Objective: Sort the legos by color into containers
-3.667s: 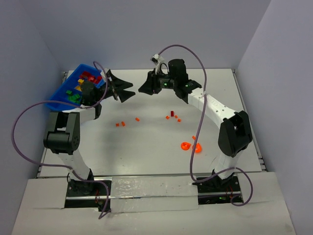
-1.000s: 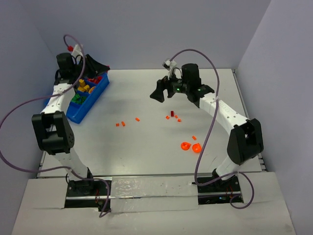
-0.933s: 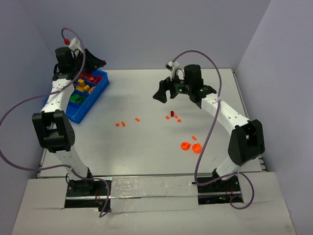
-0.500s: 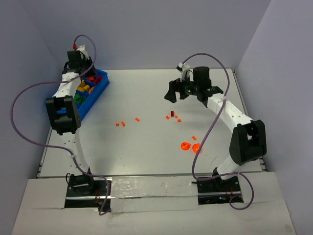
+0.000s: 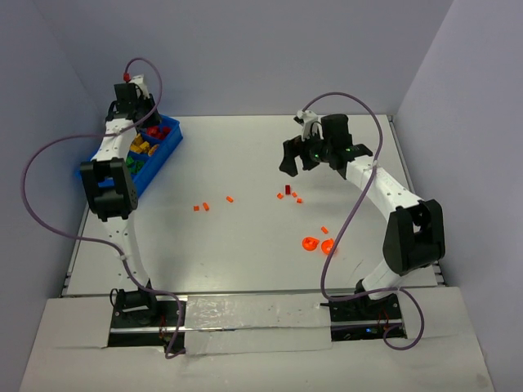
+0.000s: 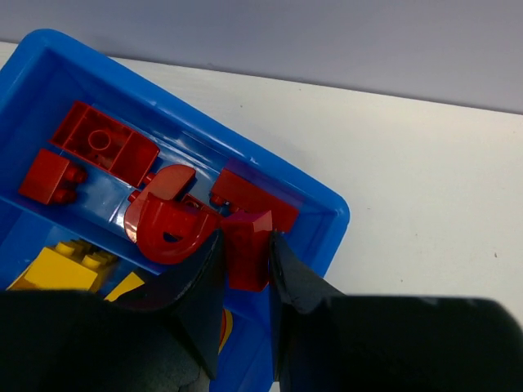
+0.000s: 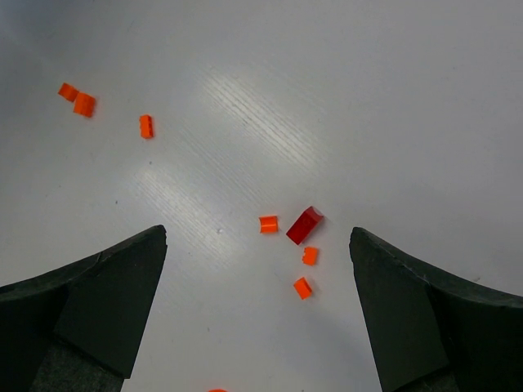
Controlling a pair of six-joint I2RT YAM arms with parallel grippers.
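Observation:
My left gripper [image 6: 245, 245] is shut on a small dark red brick [image 6: 249, 249], held just above the far red compartment of the blue bin [image 6: 327, 208]. Red pieces [image 6: 102, 147] and a yellow brick [image 6: 57, 265] lie in the bin. In the top view the left gripper [image 5: 135, 110] hangs over the bin's [image 5: 170, 147] far end. My right gripper [image 7: 257, 235] is wide open and empty, high above a dark red brick [image 7: 304, 224] and several tiny orange bits [image 7: 268, 223]. From above, this gripper [image 5: 320, 157] hovers beyond that red brick [image 5: 288, 189].
More orange bits [image 5: 206, 206] lie left of the table's centre. Two translucent orange-red rounded pieces [image 5: 310, 242] sit near the right arm's forearm, with a small orange bit [image 5: 324, 229] just above them. The bin stands at the far left by the wall.
The left arm has swung back over the bin's far end, now holding a brick. The right gripper has drifted a little to the right, still open.

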